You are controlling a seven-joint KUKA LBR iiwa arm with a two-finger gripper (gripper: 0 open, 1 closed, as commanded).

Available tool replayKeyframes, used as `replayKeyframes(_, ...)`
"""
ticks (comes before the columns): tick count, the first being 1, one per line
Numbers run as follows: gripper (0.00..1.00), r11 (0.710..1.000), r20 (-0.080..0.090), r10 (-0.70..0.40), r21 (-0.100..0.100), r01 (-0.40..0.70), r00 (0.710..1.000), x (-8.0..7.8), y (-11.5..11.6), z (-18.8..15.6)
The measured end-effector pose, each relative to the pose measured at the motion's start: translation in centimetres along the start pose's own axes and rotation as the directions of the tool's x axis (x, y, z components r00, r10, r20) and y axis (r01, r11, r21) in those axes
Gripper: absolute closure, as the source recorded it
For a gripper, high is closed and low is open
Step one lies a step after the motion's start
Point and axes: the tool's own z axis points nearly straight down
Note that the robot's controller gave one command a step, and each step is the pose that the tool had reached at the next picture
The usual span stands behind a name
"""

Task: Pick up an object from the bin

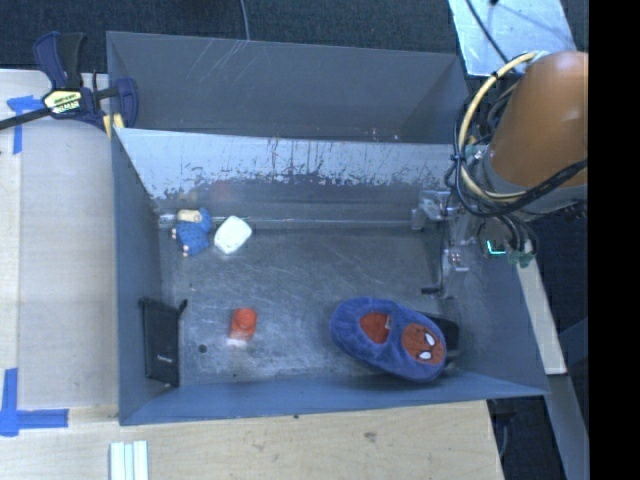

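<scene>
Right of frame, near the bin [300,88] wall: gripper [443,268] sits just up-frame of a blue slipper [392,343] with two red mask faces, lower right. You can't tell its opening or hold. Bare floor across the middle.

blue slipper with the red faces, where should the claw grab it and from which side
Probably across the middle of the blue plush slipper with red faces, coming straight down. It lies flat, long axis running left to right, so its short width is what the claw can span. The grey metal bin's front wall is close beside it, so a sideways approach looks cramped.
</scene>
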Motion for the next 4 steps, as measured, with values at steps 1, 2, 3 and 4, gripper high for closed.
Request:
replayKeyframes(1,0.0,0.991,-0.004,-0.132,-0.002,0.132,0.991,6.8,4.7,7.5)
replayKeyframes(2,0.0,0.99,0.008,-0.144,0.001,0.144,0.99,6.0,7.2,15.1)
replayKeyframes(3,1.0,0.989,0.0,-0.145,0.0,0.145,0.989,6.3,7.2,15.0)
replayKeyframes(4,1.0,0.987,0.015,-0.158,0.002,0.158,0.987,5.7,9.5,-0.3)
